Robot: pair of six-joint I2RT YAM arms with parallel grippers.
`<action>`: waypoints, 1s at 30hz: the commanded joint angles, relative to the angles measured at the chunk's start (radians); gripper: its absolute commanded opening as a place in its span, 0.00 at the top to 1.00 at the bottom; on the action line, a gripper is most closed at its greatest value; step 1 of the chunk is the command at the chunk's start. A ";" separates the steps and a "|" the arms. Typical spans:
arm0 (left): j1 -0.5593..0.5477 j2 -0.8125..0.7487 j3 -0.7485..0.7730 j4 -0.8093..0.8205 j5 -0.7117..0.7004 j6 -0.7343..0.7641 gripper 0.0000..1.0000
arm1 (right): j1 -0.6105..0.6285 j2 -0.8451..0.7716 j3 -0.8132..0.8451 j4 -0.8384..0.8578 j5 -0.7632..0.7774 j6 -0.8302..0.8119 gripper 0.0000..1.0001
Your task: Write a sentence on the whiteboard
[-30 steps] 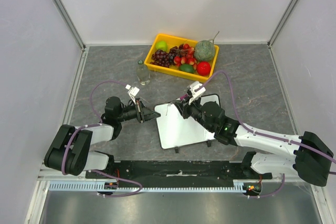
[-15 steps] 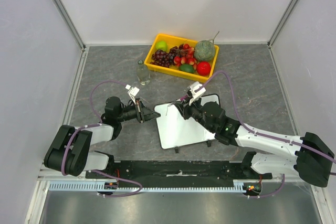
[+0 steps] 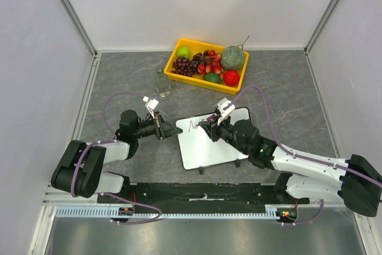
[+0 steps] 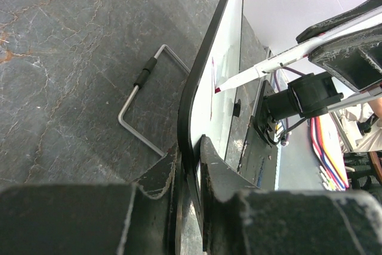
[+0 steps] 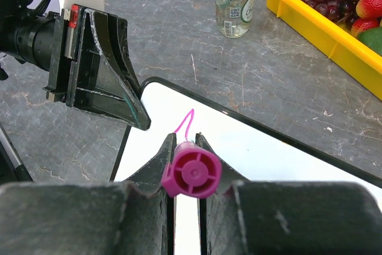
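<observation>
Whiteboard [image 3: 209, 147] mid-table, just ahead of the arm bases. Left gripper [image 3: 177, 131] pinched on its rim at 10 o'clock. Right gripper [image 5: 186, 143] clamped on magenta marker [image 5: 191, 171], tip on board; sentence [image 5: 187, 120] is only one magenta loop. Bottle [image 3: 162, 82] at 11, yellow tray [image 3: 172, 58] at 12

white whiteboard [image 3: 206, 144], magenta marker [image 5: 191, 172], yellow tray [image 5: 322, 28], seemingly clear bottle [image 3: 162, 82]

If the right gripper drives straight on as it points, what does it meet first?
The right gripper drives its marker into the whiteboard first; the tip looks at or nearly on it. Beyond, depth unclear, sits the left gripper clamped on the board's corner.
</observation>
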 commanded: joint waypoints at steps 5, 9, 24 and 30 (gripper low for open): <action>-0.004 0.012 -0.013 0.011 -0.002 0.059 0.98 | -0.008 0.025 -0.008 -0.033 0.040 -0.004 1.00; -0.002 0.001 -0.015 0.000 -0.002 0.061 0.98 | -0.008 0.025 0.013 -0.023 0.080 -0.007 1.00; -0.005 -0.017 -0.018 -0.003 0.001 0.064 0.98 | -0.008 0.032 0.059 -0.014 0.157 -0.032 1.00; -0.004 -0.020 -0.015 -0.007 0.006 0.062 0.98 | -0.008 0.030 0.077 -0.022 0.186 -0.038 1.00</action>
